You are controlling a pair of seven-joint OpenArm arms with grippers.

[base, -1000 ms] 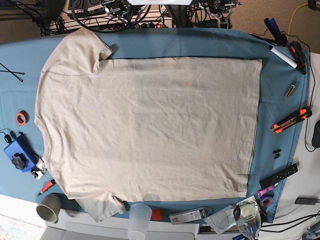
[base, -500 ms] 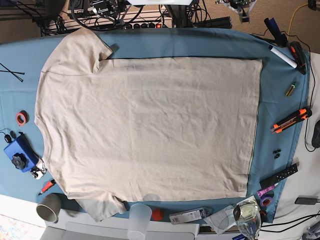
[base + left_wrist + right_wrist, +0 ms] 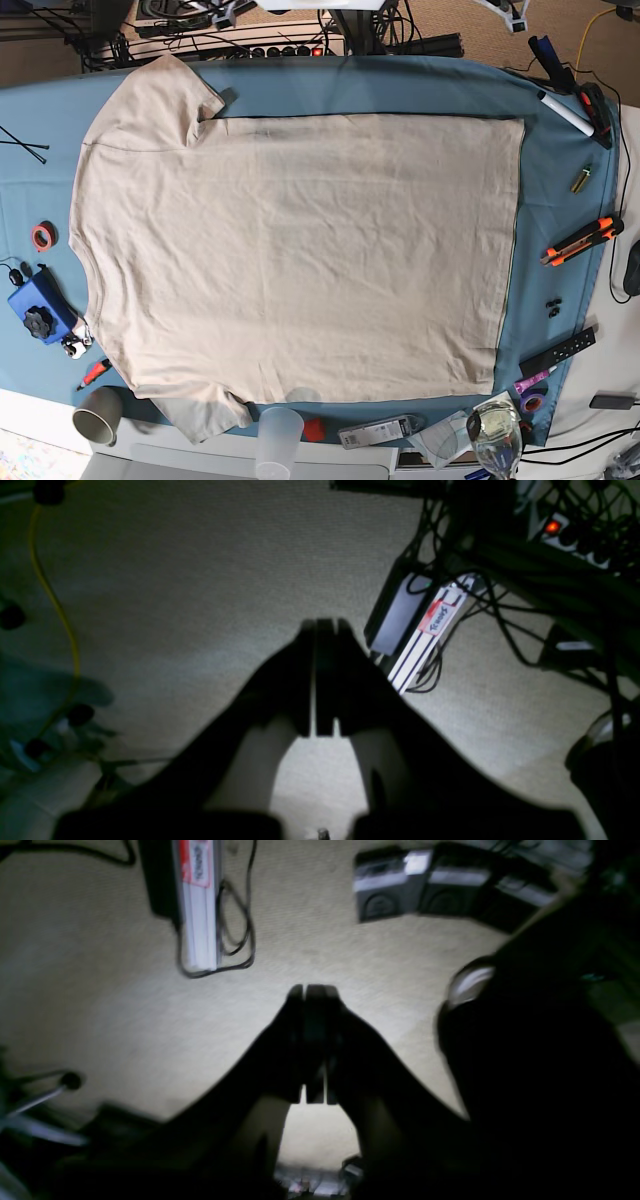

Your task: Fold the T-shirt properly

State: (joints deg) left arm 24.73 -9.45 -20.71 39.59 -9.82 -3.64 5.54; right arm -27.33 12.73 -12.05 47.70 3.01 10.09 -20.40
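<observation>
Beige T-shirt (image 3: 300, 250) lies flat, lightly creased.

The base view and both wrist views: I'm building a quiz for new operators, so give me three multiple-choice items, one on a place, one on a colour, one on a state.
1. Where does the translucent plastic cup stand?
A. at the near table edge, beside the shirt's side
B. on the shirt's chest
C. beside the black marker

2. What colour is the tablecloth under the beige short-sleeved T-shirt?
A. red
B. blue
C. white

3. How do the jaws of the left gripper and right gripper stand?
A. both wide open
B. one clamped on the shirt
C. both shut, empty, over carpet

Key: 1 A, the cup sits at the near edge, at the side of the shirt; 2 B, blue cloth shows all around the shirt; 3 C, each wrist view shows fingers pressed together above carpet floor.
</observation>
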